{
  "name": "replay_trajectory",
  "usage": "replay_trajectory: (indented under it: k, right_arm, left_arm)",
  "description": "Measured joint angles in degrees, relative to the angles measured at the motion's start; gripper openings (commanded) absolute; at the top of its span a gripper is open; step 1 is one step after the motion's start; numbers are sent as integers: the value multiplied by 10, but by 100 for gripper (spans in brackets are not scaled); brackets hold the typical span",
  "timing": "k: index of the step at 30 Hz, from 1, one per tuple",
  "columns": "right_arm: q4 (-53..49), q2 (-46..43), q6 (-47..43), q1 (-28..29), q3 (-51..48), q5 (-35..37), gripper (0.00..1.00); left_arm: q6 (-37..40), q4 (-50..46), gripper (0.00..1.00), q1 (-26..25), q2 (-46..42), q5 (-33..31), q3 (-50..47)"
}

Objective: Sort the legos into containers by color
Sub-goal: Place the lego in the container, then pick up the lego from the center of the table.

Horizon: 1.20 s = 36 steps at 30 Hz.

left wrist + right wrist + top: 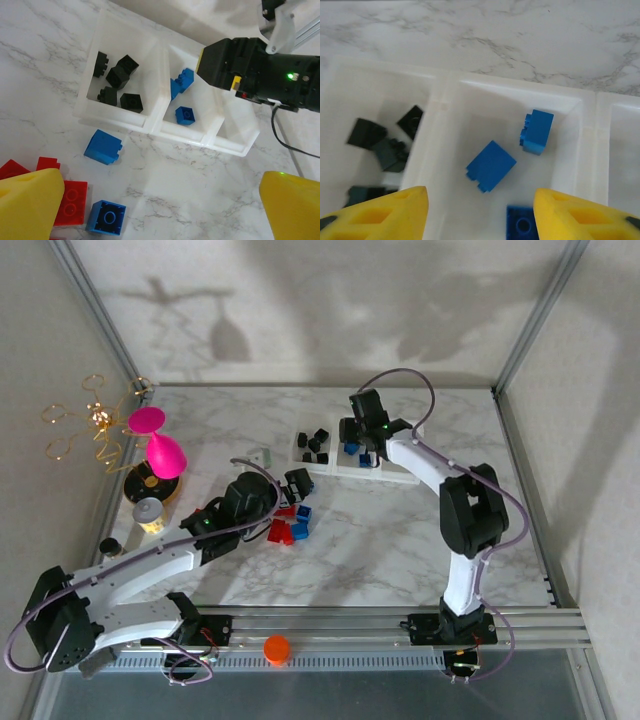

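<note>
Three small blue plastic toy bricks (pixel 491 166) are lying in the middle one of three translucent white rectangular trays (pixel 515 86). The brick at the lower edge of the right wrist view is being cut off, so just its hollow underside is showing. Small black plastic bricks (pixel 117 80) are sitting in the left tray. From the right wrist they are looking blurred and greyish behind the milky wall, and their number is hard to make out there. The third tray (pixel 232 142) is lying partly hidden under the right gripper (pixel 480 215), so what is inside it cannot be told.

That gripper is hovering over the middle tray with its yellow fingers (pixel 385 212) standing apart and nothing between them: released.

In front of the trays, loose red plastic bricks (pixel 70 202) and three more blue ones (pixel 103 147) are resting on the white marble-patterned desk (pixel 200 190), close together. The left gripper (pixel 160 210) is hanging above them, spread wide and grasping nothing. One of its yellow fingertips (pixel 27 205) is covering part of the red bricks, so their count is unclear.
</note>
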Motion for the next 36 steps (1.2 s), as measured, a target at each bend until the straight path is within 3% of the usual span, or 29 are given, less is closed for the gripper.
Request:
replay_trajectory:
  k: [7, 18, 29, 36]
  right_arm:
    - [0, -84, 2, 52, -76, -5, 64]
    - [5, -122, 40, 174, -199, -25, 68]
    - [53, -80, 117, 232, -223, -46, 78]
    - [65, -14, 147, 237, -193, -43, 77]
  left_arm:
    - [-3, -14, 100, 0, -42, -1, -9]
    - [-42, -54, 100, 0, -106, -19, -66]
    - [-73, -91, 100, 0, -141, -40, -95]
    - [-80, -97, 99, 0, -157, -49, -102]
